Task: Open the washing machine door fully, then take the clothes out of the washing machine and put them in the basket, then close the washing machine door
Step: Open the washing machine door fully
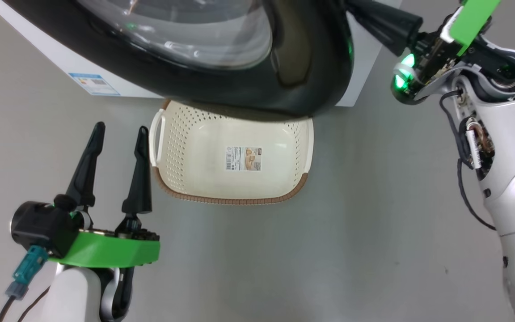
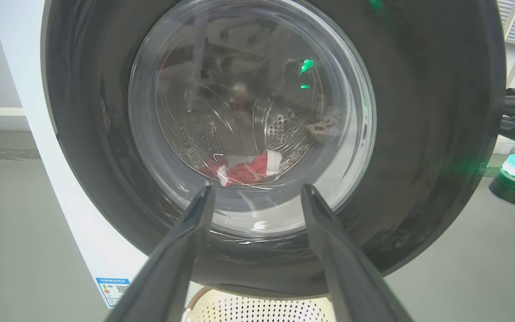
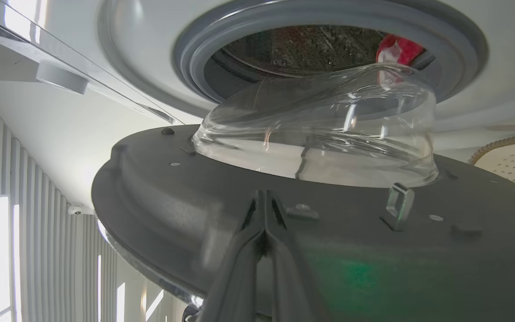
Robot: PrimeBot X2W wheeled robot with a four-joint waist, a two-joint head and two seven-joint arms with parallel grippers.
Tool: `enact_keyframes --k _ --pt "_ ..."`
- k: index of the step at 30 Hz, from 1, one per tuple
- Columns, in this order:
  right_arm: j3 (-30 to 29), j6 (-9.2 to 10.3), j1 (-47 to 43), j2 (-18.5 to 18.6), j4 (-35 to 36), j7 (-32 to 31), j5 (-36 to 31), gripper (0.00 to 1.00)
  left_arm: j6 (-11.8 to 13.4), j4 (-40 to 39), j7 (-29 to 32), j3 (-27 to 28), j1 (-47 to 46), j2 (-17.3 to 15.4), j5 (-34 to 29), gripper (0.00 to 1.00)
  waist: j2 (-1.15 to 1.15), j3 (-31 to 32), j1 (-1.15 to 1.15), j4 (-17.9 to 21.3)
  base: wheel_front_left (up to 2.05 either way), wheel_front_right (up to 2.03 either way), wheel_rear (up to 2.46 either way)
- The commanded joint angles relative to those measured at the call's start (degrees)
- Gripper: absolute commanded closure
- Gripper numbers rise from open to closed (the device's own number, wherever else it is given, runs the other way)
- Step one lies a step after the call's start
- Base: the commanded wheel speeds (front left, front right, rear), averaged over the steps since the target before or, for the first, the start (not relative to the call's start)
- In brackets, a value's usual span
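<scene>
Fingers [image 1: 137, 170] of the left gripper [image 1: 121, 127] stand spread wide, holding nothing, poised over the floor [image 1: 373, 223] just beside the left handle of the basket [image 1: 230, 200]. Right gripper [image 3: 262, 194]: fingers pressed together, gripping nothing, their tips lying along the grey inner face of the washing machine door [image 1: 311, 67]; contact cannot be confirmed.

Door condition: swung partly away from the washing machine [image 1: 61, 58], its clear glass bowl standing off the grey rubber ring. Clothes [image 2: 248, 172]: red with white trim, lying low in the steel drum, seen through the glass.

Basket: on the floor at the machine's foot, far rim under the door's lower edge, paper label on its bottom showing. Blue label [image 1: 94, 83] noted on the machine's lower front.
</scene>
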State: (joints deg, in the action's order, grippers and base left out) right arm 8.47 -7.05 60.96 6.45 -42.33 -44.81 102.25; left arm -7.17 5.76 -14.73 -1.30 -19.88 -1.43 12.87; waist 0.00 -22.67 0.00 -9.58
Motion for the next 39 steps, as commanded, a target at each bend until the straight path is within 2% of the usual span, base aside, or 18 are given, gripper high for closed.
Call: enact_keyframes --k 1,12,21,39 --pt "1.26 -0.44 -1.41 -2.13 2.32 -1.17 -0.91 1.0 -0.32 -1.32 -0.27 1.98 1.16 -1.44 0.15 0.0 0.0 0.54 0.0 0.08 0.0 0.0 0.0" --pt "5.39 -0.44 -5.57 -3.17 4.73 -5.67 -3.7 1.0 -0.32 -0.77 -0.27 3.04 2.31 -1.44 0.21 0.0 0.0 3.82 0.0 -0.55 0.0 0.0 0.0" --pt "8.96 -0.44 -9.82 -3.52 5.94 -7.8 -3.31 1.0 -0.32 -0.3 -0.27 4.1 4.61 -1.44 0.48 0.0 0.0 8.06 0.0 -2.44 0.0 0.0 0.0" --pt "21.08 -0.44 -17.09 -3.57 7.46 -8.32 5.49 1.0 0.62 0.2 -0.27 4.26 9.98 -1.44 0.5 0.0 0.0 17.01 0.0 -9.98 0.0 0.0 0.0"
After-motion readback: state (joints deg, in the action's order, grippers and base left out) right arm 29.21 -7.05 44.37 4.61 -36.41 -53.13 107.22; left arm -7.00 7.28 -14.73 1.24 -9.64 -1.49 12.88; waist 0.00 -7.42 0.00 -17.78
